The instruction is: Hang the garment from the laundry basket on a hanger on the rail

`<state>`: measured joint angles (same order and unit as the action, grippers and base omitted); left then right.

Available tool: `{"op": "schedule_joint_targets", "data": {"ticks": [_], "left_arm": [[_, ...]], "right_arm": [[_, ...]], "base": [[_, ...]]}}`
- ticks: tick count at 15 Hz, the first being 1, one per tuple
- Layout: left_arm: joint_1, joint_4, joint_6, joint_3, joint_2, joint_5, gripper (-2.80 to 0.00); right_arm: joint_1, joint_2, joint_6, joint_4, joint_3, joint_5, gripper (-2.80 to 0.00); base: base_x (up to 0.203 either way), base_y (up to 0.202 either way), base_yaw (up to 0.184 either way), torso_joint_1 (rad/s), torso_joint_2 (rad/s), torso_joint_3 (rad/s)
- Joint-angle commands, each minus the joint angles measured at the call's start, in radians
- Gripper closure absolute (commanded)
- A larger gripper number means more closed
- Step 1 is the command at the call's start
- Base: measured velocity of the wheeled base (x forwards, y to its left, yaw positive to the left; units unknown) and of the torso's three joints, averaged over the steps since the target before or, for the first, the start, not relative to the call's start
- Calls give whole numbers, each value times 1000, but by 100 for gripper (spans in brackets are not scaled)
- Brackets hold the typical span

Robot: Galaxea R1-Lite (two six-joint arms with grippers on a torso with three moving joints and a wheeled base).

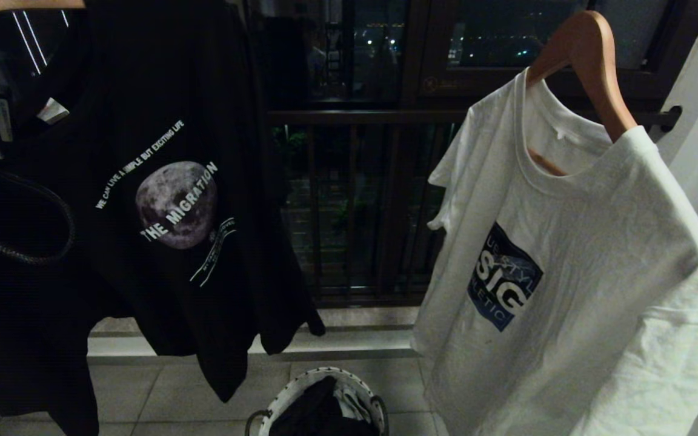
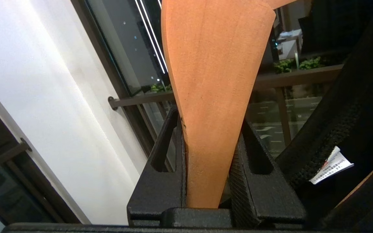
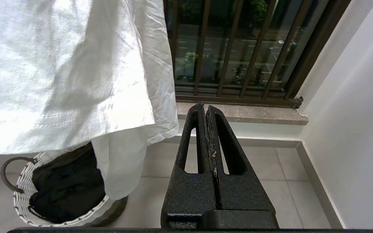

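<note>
We see our left gripper [image 2: 207,155] pinching the wooden hanger [image 2: 212,81] carrying the black T-shirt [image 1: 161,200] at ten o'clock; our right gripper [image 3: 205,111] is pressed together; the laundry basket [image 1: 291,396] sits at six o'clock.

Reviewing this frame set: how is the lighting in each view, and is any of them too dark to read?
Head view: dim, night outside; the black T-shirt loses its folds in shadow, the white T-shirt reads well. Left wrist view: well lit; the wooden hanger in the left gripper is sharp. Right wrist view: bright; the laundry basket is clear.
</note>
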<state>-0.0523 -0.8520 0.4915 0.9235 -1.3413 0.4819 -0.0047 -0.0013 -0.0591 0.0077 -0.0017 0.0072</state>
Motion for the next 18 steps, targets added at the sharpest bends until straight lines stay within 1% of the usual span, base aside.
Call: {"op": "schedule_joint_targets", "data": {"ticks": [1, 4, 6, 8, 16, 17, 18], "left_arm": [[0, -5, 5, -12, -2, 3, 0], [0, -10, 9, -34, -7, 11, 0], [0, -66, 32, -41, -27, 37, 0], [0, -139, 64, -55, -54, 41, 0], [-3, -147, 84, -100, -40, 40, 0], [-3, -147, 84, -100, -38, 39, -280], [-3, -147, 87, -100, -32, 38, -280]], "right_arm": [[0, 0, -1, 0, 0, 0, 0], [0, 0, -1, 0, 0, 0, 0], [0, 0, -1, 0, 0, 0, 0], [0, 0, -1, 0, 0, 0, 0], [0, 0, -1, 0, 0, 0, 0], [0, 0, -1, 2, 0, 2, 0], [0, 0, 0, 0, 0, 0, 0]], "base": [[0, 0, 0, 0, 0, 0], [0, 0, 0, 0, 0, 0], [0, 0, 0, 0, 0, 0], [0, 0, 0, 0, 0, 0], [0, 0, 0, 0, 0, 0], [0, 0, 0, 0, 0, 0], [0, 0, 0, 0, 0, 0]]}}
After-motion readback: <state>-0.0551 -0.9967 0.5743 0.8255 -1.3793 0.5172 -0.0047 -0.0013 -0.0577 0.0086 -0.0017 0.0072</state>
